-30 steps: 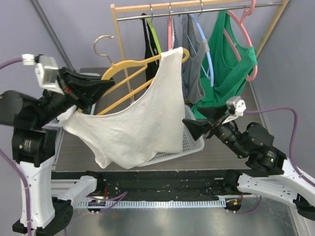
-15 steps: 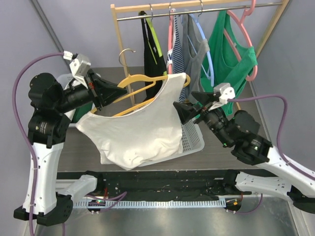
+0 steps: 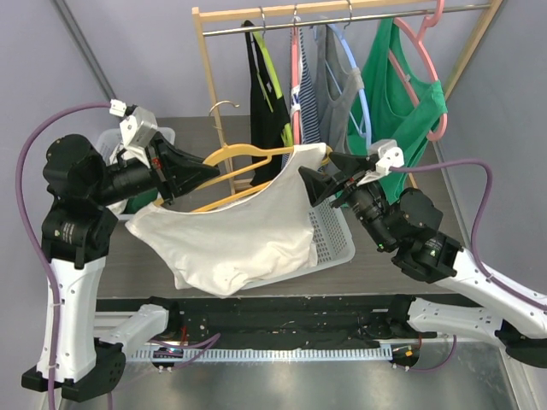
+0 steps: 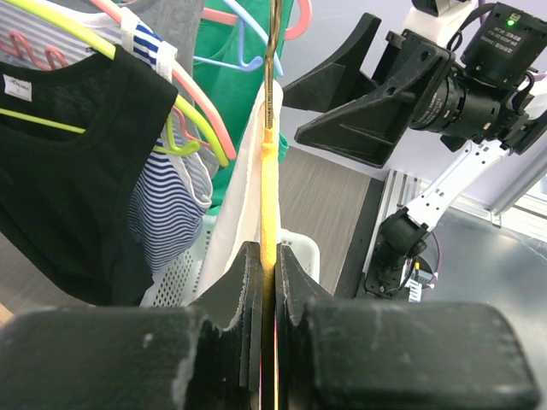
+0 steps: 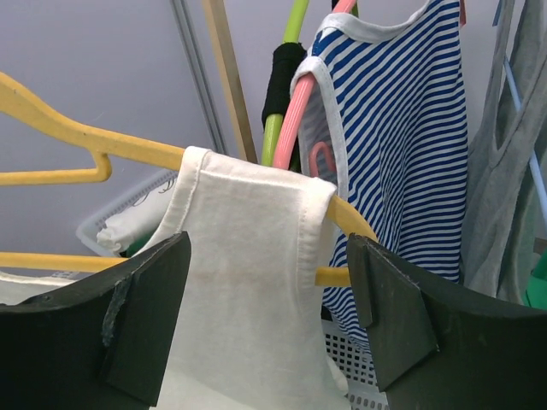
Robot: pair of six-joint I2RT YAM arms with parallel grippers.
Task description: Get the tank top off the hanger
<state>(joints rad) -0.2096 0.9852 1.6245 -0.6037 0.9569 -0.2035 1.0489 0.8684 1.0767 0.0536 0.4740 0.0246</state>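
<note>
Above the table (image 3: 141, 265), left gripper (image 4: 269, 256) clamps the hanger (image 4: 268, 184).
Soft, light tank top (image 3: 235, 231); right gripper (image 5: 267, 256) open at its strap (image 5: 256, 201): pinch there.

left tool (image 3: 210, 171) clamps yellow hanger (image 3: 246, 157) over worktop (image 3: 128, 269) left side | white tank top (image 3: 248, 235) drapes below, one strap on hanger's right end | right tool (image 3: 314, 184) spread, just beside strap | garment rack (image 3: 342, 20) at far edge

Pale lilac walls (image 3: 145, 51) back a wooden garment rack (image 3: 205, 64) on a dark tabletop (image 3: 128, 265).
</note>
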